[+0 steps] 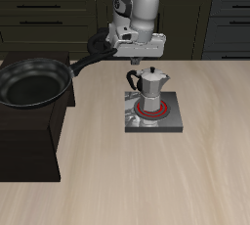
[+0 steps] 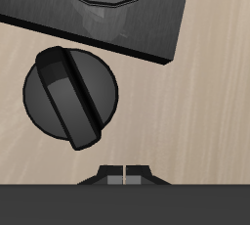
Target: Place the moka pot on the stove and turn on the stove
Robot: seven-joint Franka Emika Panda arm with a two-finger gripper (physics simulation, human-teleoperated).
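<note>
The silver moka pot (image 1: 150, 85) stands upright on the stove (image 1: 168, 121), a grey square plate whose coil burner (image 1: 153, 112) glows red around the pot's base. My gripper (image 1: 134, 65) hangs over the table behind the stove, beyond the knob. In the wrist view the black knob (image 2: 70, 94) lies ahead of the fingertips, next to the plate's edge (image 2: 98, 28), with a red ring showing on the plate. The fingertips (image 2: 125, 173) meet at a thin seam with nothing between them, so the gripper is shut and empty.
A black frying pan (image 1: 34, 80) rests on a large black cabinet block (image 1: 29, 141) beside the stove, its handle reaching toward the arm. Dark drawers run along the back wall.
</note>
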